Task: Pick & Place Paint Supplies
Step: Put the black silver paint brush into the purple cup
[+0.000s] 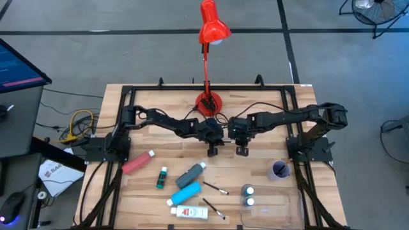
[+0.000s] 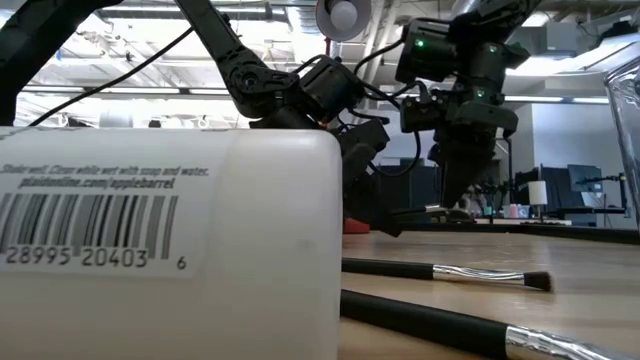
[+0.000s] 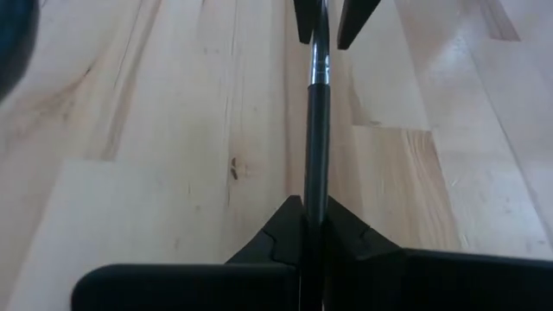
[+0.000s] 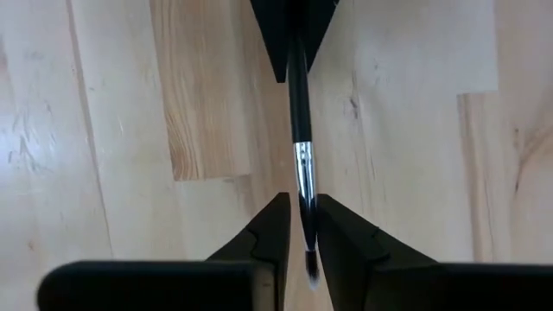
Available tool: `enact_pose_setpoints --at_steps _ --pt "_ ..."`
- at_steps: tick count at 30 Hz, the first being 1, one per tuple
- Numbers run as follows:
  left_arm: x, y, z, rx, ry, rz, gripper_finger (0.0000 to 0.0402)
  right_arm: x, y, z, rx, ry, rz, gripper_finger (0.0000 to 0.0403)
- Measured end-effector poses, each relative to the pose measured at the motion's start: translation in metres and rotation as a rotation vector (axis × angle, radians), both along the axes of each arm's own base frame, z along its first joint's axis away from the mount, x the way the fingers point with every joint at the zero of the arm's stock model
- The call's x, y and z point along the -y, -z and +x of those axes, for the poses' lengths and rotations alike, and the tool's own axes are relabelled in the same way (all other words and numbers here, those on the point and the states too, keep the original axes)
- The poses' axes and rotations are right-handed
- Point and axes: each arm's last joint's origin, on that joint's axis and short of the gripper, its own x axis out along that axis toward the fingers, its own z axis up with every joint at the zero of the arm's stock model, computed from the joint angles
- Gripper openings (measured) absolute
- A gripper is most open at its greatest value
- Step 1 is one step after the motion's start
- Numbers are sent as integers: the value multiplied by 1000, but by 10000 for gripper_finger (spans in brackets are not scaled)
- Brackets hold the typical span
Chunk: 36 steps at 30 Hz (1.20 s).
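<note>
Dark paintbrush (image 3: pixel 317 130) between left tool (image 3: pixel 304 226) and right tool (image 4: pixel 299 226).

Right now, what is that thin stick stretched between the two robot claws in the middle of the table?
A thin dark paintbrush. The left wrist view shows the left gripper shut on its handle; the right wrist view shows the right gripper around its bristle end.
</note>
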Motion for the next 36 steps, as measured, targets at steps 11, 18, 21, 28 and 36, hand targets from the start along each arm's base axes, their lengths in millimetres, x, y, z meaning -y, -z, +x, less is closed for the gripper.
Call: enact_pose_setpoints --at_steps 11,18,21,28,36 --pt "3 0 0 -2 -19 -30 0 0 -5 3 23 -42 -19 52" --pt "3 1 0 -3 -37 -50 0 -4 -34 0 191 -61 -46 52" --pt "3 4 -3 7 -55 -42 0 -11 -48 -12 271 -84 -53 52" --pt "0 7 -8 146 -72 -86 0 -26 -88 -44 604 -131 -68 52" --pt "0 1 -10 326 -87 -120 0 -33 -105 -81 907 -143 -57 52"
